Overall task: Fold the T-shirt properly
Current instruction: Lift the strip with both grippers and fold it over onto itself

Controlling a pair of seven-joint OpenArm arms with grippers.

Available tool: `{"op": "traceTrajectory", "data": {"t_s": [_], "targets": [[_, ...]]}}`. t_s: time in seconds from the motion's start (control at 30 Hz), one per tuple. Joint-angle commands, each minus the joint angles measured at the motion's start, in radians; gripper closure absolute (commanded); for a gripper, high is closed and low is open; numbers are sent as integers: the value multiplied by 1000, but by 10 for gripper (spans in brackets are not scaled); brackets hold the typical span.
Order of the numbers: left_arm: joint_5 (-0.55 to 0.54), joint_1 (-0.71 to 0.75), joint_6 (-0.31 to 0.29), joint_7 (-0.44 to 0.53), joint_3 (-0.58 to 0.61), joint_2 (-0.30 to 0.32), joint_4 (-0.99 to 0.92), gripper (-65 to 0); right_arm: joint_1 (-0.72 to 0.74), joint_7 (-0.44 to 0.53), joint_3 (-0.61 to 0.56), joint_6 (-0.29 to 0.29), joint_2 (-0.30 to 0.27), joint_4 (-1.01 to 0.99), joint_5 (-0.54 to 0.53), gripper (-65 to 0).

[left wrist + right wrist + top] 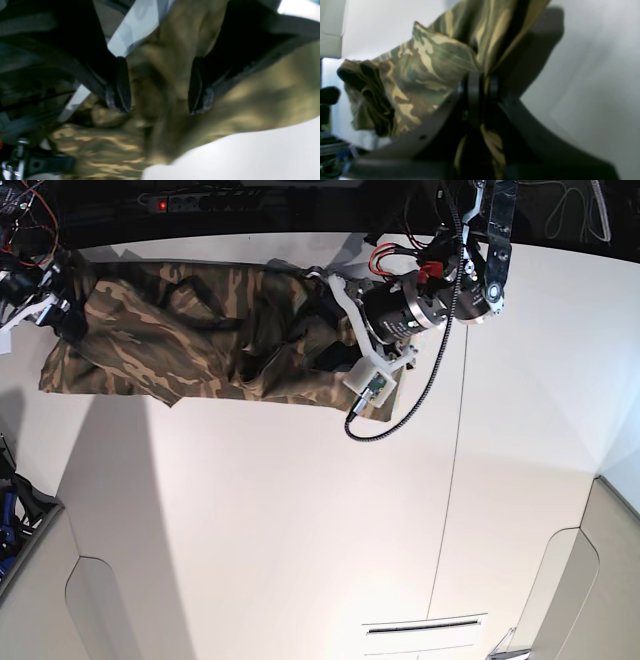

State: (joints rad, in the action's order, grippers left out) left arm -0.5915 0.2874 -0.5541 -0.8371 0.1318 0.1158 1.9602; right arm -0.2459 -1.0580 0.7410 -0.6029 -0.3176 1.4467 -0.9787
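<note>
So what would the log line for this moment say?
T-shirt: spread, unfolded | right gripper: shut on T-shirt | left gripper: open over T-shirt | fold: not done

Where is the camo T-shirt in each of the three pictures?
Left wrist view: the T-shirt fills the middle, bunched between the open left gripper.
Right wrist view: it spreads upper left, a fold pinched in the shut right gripper.
Base view: it stretches along the top left, between both arms.
Shared landmark: the white table, seen beside the cloth in every view.
</note>
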Motion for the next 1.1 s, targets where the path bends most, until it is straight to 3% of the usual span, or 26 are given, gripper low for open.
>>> {"op": "traceTrajectory", "data": {"t_s": [0.0, 0.33, 0.5, 0.8, 1.07], "targets": [[-19, -7, -8, 18, -11, -2, 21, -386, 10, 13, 15, -3, -40, 14, -24, 0], [-14, -4, -7, -35, -85, -2, 23, -386, 31, -28, 17, -3, -269, 17, -69, 0], [64, 34, -7, -35, -94, -2, 21, -387, 86, -89, 17, -4, -326, 32, -129, 0], [56, 84, -6, 14, -93, -2, -78, -387, 109, -111, 16, -3, -283, 264, -140, 0], [-3, 76, -7, 55, -93, -2, -222, -387, 104, -121, -27, -3, -111, 514, -135, 0]]}}
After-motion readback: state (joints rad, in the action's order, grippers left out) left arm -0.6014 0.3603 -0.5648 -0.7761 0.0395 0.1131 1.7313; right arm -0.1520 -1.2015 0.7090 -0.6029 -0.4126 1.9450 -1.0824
